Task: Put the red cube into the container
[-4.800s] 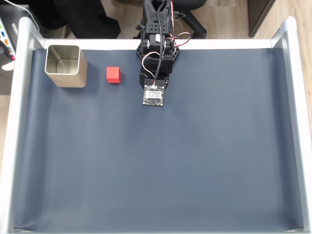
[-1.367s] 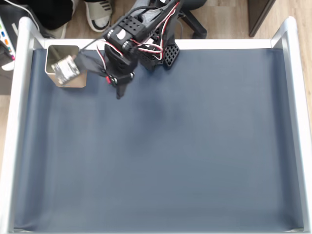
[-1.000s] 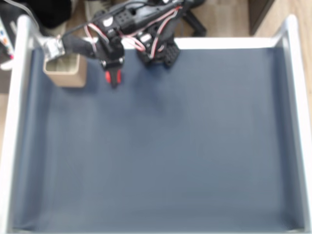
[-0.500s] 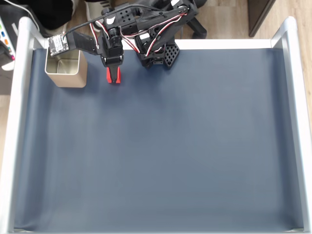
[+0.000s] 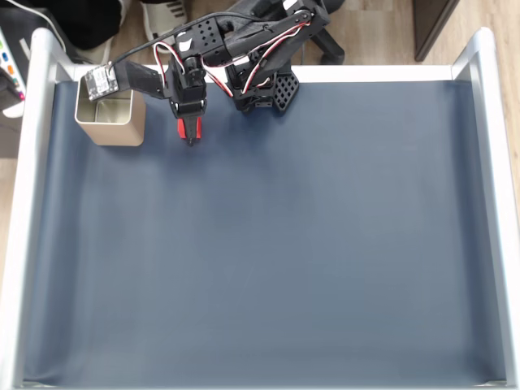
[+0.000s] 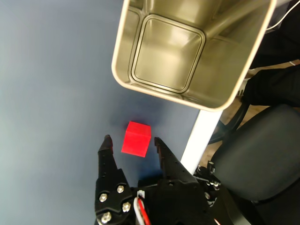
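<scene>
Two end effector (image 6: 131,138) fingers straddle the red cube (image 6: 136,138); container (image 6: 140,86) beside.

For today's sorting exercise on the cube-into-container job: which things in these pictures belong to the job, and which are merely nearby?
Belong to the job:
- red cube, on the mat between the open fingers
- metal container, empty
- gripper

Merely nearby:
- dark blue mat
- silver table frame
- black office chair
</scene>
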Motion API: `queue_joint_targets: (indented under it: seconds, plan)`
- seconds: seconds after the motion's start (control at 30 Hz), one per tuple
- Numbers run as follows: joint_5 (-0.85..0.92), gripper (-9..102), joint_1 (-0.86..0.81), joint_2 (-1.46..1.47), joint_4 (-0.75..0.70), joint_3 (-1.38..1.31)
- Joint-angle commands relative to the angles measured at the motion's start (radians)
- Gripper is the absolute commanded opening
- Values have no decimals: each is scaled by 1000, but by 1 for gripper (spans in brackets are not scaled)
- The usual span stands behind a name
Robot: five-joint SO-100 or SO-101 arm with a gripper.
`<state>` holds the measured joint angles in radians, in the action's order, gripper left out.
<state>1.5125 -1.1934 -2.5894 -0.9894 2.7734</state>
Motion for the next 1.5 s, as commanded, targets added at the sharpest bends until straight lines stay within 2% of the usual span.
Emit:
queue_joint_targets:
  seconds: [0.0,0.5,0.67,0.9,0.97,1.1,1.33,1.47]
  plan:
    - [-6,30,-12,3,29,6]
    - [5,26,-15,0,86,67]
    - [6,18,-18,9,97,69]
    - [5,0,-21,14,101,63]
    - [-2,0,-21,6,84,43]
    - [-18,0,-12,3,-74,-100]
    - [-35,0,8,18,-535,-538]
    - [-35,0,-23,80,-681,-769]
